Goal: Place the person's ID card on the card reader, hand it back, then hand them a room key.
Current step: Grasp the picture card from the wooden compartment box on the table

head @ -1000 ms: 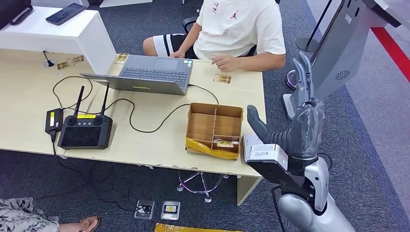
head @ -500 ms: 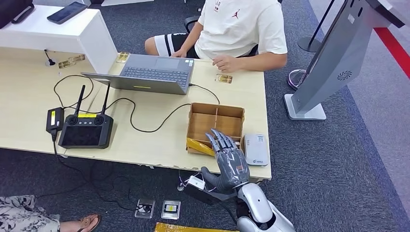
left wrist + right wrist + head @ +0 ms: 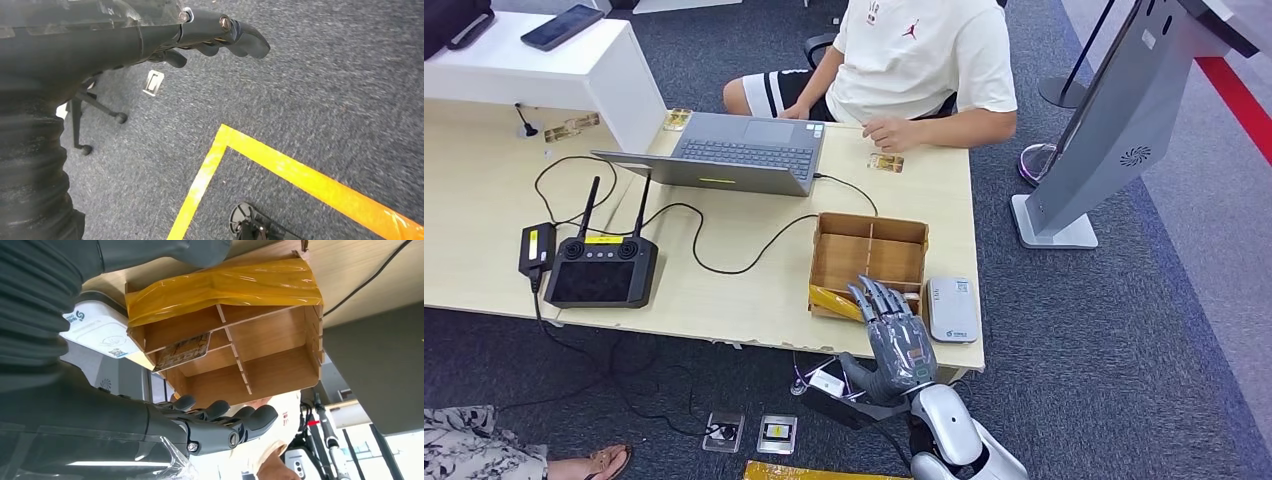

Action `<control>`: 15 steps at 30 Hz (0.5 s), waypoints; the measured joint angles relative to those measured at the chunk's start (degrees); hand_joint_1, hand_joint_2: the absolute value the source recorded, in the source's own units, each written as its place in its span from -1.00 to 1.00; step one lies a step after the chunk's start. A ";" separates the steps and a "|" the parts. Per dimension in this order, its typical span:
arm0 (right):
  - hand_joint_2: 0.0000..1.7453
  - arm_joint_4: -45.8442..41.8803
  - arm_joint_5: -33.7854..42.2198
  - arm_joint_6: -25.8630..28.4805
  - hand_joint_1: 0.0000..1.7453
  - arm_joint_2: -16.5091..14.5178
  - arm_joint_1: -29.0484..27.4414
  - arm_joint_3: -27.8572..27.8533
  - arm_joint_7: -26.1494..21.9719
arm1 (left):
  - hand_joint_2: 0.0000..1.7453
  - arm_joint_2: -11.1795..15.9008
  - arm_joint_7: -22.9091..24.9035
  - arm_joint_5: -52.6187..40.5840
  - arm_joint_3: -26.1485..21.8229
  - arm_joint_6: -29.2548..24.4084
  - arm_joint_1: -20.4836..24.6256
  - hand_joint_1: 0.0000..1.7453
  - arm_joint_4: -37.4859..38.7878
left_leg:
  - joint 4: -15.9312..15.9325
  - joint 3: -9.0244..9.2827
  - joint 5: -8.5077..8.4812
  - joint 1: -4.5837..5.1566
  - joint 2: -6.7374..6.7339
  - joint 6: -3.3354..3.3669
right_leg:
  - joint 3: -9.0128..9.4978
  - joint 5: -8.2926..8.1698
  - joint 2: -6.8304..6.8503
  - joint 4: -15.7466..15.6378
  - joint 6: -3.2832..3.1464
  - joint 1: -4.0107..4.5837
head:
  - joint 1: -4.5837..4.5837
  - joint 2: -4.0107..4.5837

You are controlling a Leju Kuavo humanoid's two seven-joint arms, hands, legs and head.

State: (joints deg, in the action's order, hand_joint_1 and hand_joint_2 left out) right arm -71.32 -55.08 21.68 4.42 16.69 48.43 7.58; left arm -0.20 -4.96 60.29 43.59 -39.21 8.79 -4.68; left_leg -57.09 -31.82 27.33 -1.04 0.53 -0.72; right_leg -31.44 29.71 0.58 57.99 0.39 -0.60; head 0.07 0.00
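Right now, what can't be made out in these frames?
- Head view: right hand hides the wooden box's near compartments.
- Head view: print on the card by the person's hand is too small.
- Left wrist view: left hand is partly hidden by its cover.

Right hand [image 3: 894, 335]: covers near edge of divided box [image 3: 869, 255], hides compartment behind it in head view.
Card in box [image 3: 182, 350]: print too small to read.
Card on table by person's hand [image 3: 884, 162]: too small to identify.
Person [image 3: 914, 60]: cut off above shoulders.
Left hand [image 3: 220, 37]: fingertips partly hidden behind own palm.
Card reader [image 3: 950, 309]: label illegible.
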 joint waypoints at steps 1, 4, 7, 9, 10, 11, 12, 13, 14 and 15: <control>1.00 0.01 -0.05 0.52 -1.00 -0.14 0.00 0.00 -0.39 | 1.00 -0.07 0.03 0.10 -0.25 0.00 -0.01 -1.00 0.33 | 0.00 0.00 0.00 0.00 0.00 0.00 | 0.00 0.00 0.00 0.00 0.00 0.00 | 0.00 0.00; 1.00 0.02 -0.18 4.42 -1.00 -0.85 0.06 0.01 -1.74 | 1.00 -0.15 0.29 0.28 -0.90 0.00 -0.06 -1.00 1.25 | 0.00 0.00 0.00 0.00 -0.01 0.00 | 0.00 0.00 0.00 0.00 0.00 0.00 | -0.01 0.00; 1.00 -0.22 -0.20 10.39 -1.00 -1.38 0.32 -0.07 -2.71 | 1.00 -0.15 0.69 0.27 -1.17 0.00 -0.20 -1.00 1.91 | 0.00 0.00 0.00 0.00 -0.01 0.00 | 0.00 0.00 0.00 0.00 0.00 0.01 | 0.00 0.00; 1.00 -0.53 -0.22 12.54 -1.00 -1.58 0.60 -0.20 -3.00 | 1.00 -0.14 0.84 0.23 -1.27 0.00 -0.31 -1.00 2.29 | 0.00 0.01 0.00 0.00 -0.02 0.00 | 0.01 0.00 0.00 0.00 0.00 0.00 | -0.01 0.00; 1.00 -0.63 -0.25 12.93 -1.00 -1.66 0.71 -0.25 -3.04 | 1.00 -0.14 0.86 0.21 -1.37 0.00 -0.35 -1.00 2.42 | 0.00 0.02 0.00 0.00 -0.02 0.00 | 0.01 0.00 0.00 0.00 0.00 0.00 | -0.01 0.00; 1.00 -0.81 -0.26 13.14 -1.00 -1.71 0.81 -0.27 -3.05 | 1.00 -0.12 0.87 0.15 -1.46 0.00 -0.38 -1.00 2.56 | 0.00 0.02 0.00 0.00 -0.02 0.00 | 0.02 0.00 0.00 0.00 0.00 0.00 | -0.01 0.00; 1.00 -1.03 -0.26 13.20 -1.00 -1.77 0.91 -0.28 -3.06 | 1.00 -0.10 0.87 0.08 -1.56 0.00 -0.41 -1.00 2.69 | 0.00 0.02 0.00 0.00 -0.03 0.00 | 0.02 0.00 0.00 0.00 0.00 0.00 | 0.00 0.00; 1.00 -1.32 -0.14 12.97 -1.00 -1.86 1.02 -0.28 -3.06 | 1.00 -0.09 0.87 0.02 -1.63 0.00 -0.44 -1.00 2.81 | 0.00 0.02 0.00 0.00 -0.03 0.00 | 0.02 0.00 0.00 0.00 0.00 0.00 | 0.00 0.00; 1.00 -1.63 0.10 12.39 -1.00 -1.98 1.16 -0.27 -3.06 | 1.00 -0.07 0.87 -0.05 -1.72 0.00 -0.45 -1.00 2.93 | 0.00 0.02 0.00 0.00 -0.03 0.00 | 0.02 -0.01 0.00 0.00 0.00 0.00 | 0.00 0.00; 1.00 -1.81 0.51 11.20 -1.00 -2.19 1.33 -0.25 -3.05 | 1.00 -0.07 0.87 -0.09 -1.85 0.00 -0.46 -1.00 2.99 | 0.00 0.02 0.00 0.00 -0.03 0.00 | 0.02 -0.01 -0.01 0.00 0.00 0.00 | 0.00 0.00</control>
State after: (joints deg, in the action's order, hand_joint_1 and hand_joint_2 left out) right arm -73.14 -54.56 32.88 2.22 18.02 48.18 4.54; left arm -0.26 -4.09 60.20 41.74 -39.21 8.32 -1.69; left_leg -57.09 -31.80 27.33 -1.04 0.50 -0.72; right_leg -31.41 29.71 0.57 58.00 0.39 -0.60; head 0.07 0.00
